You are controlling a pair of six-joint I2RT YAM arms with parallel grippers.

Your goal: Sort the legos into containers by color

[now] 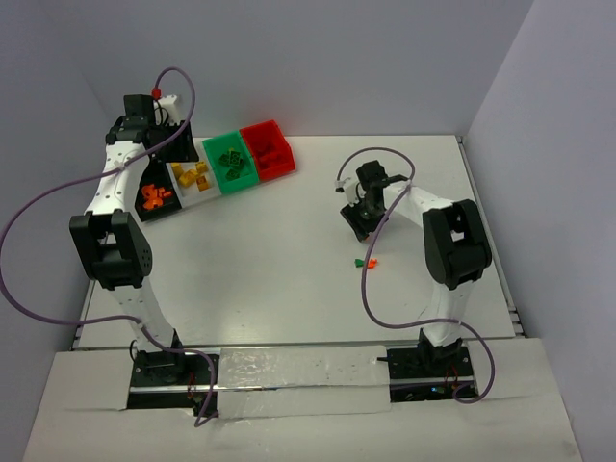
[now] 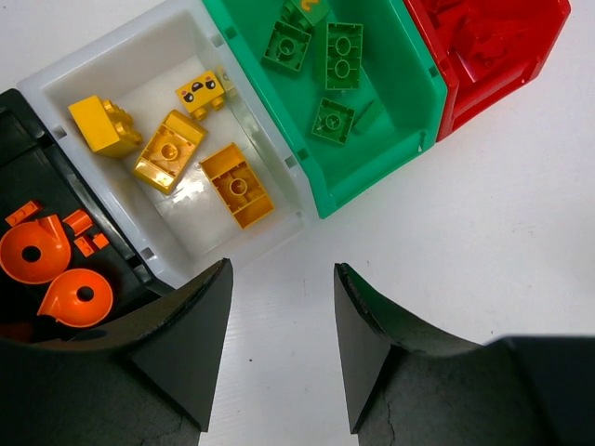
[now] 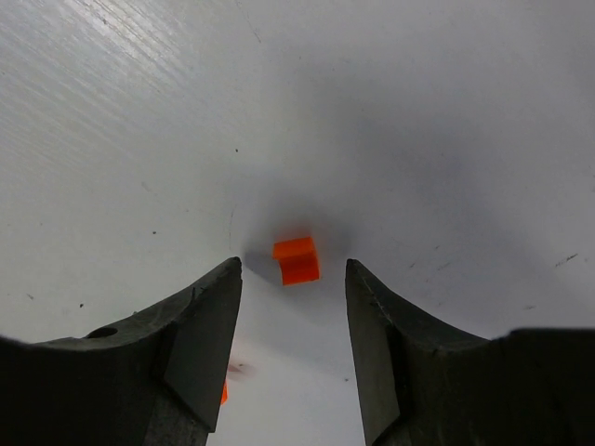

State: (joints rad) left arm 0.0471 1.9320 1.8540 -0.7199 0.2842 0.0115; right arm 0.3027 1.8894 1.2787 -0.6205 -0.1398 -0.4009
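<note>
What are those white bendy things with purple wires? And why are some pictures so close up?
They are two robot arms, a left arm and a right arm, bolted to a table. One picture looks down from above. The other two come from little cameras on each wrist, so you see the black fingers close up.

Four bins sit in a row. The black bin holds orange legos, the white bin yellow legos, the green bin green legos, and the red bin red legos.

The left fingers are open and empty, by the bins. The right fingers are open around an orange piece on the table, not gripping it yet. A few loose legos lie nearby.
</note>
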